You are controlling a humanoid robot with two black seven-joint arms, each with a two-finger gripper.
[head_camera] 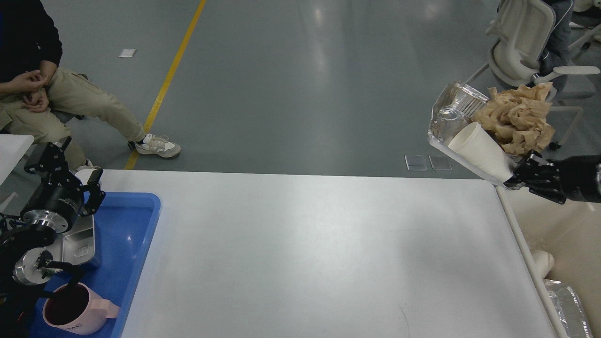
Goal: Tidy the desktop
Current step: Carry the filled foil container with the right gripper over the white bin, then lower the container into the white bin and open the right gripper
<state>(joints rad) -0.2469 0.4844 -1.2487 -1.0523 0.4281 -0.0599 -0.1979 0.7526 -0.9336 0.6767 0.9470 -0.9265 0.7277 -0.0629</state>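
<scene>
Sitting at the far left beyond the desk is a person in a dark top and khaki trousers [70, 101], hands together on the lap. Below, the left pincer [63, 166] hangs over the far end of a blue tray [136, 220], its two black fingers spread apart with nothing between them. In that tray a shiny metal container [80, 241] lies partly under the arm, and a pink mug [77, 310] with a dark inside stands at the near end. The tray rests on the left edge of the desk [300, 253], whose white top fills the middle of the view from the tray across to the bin on the right. At the far right corner, the right pincer [519, 176] is closed on the near rim of a foil tray [453, 119], held tilted in the air just past the desk's far edge. A white paper cup [479, 150] lies on its side in the foil tray, and crumpled brown paper [516, 117] sits beside it. Under the right arm is a cream bin [526, 244] set against the desk's right edge, with foil and something white inside.
</scene>
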